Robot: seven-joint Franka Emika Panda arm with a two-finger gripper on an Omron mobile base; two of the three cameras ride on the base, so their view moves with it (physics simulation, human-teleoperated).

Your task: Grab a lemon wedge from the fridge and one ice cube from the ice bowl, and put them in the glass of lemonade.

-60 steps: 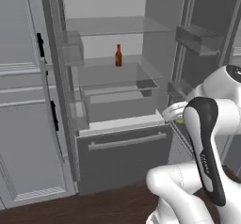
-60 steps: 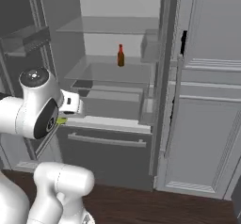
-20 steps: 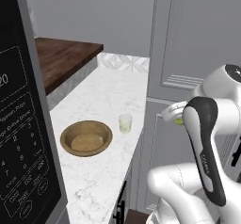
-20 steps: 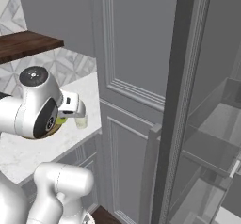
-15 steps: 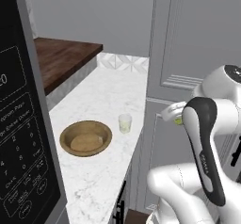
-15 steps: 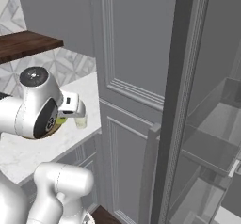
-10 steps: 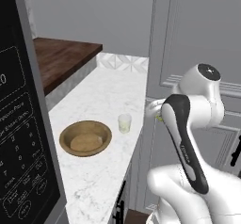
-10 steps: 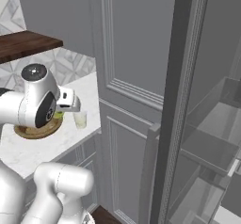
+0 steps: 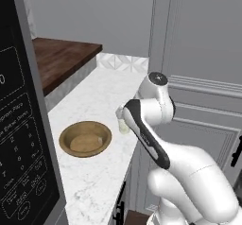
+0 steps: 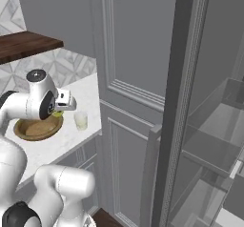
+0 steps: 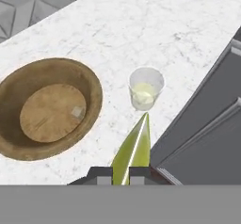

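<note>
Gripper (image 11: 121, 173) is clamped on the lemon wedge (image 11: 134, 150); in hand view the yellow-green wedge sticks up from btwn the two dark finger tips, its pointed end reaching toward the glass of lemonade (image 11: 146, 88); wedge tip ends just below the glass's base in that view, short of the rim. Glass stands upright on the white marble counter (image 11: 155, 25), pale yellow liquid inside; just beside it, apart, sits the ice bowl (image 11: 49, 107), tan-brown & wood-like, w/ one small pale ice cube (image 11: 75, 111) on its flat bottom.

Left base view: arm bends over the counter edge w/ the glass (image 9: 124, 126) partly behind it; bowl (image 9: 85, 139) lies nearer the cam, next to a dark panel w/ printed buttons (image 9: 21, 143). A dark wood top (image 9: 61, 61) sits further back on the counter.

Right base view: gripper (image 10: 58, 111) w/ a bit of yellow-green under it hangs btwn bowl (image 10: 38, 129) & glass (image 10: 81, 120); grey panelled cabinet (image 10: 128, 102) stands right of the counter; fridge (image 10: 214, 140) is at far right, door open, glass shelves showing.
</note>
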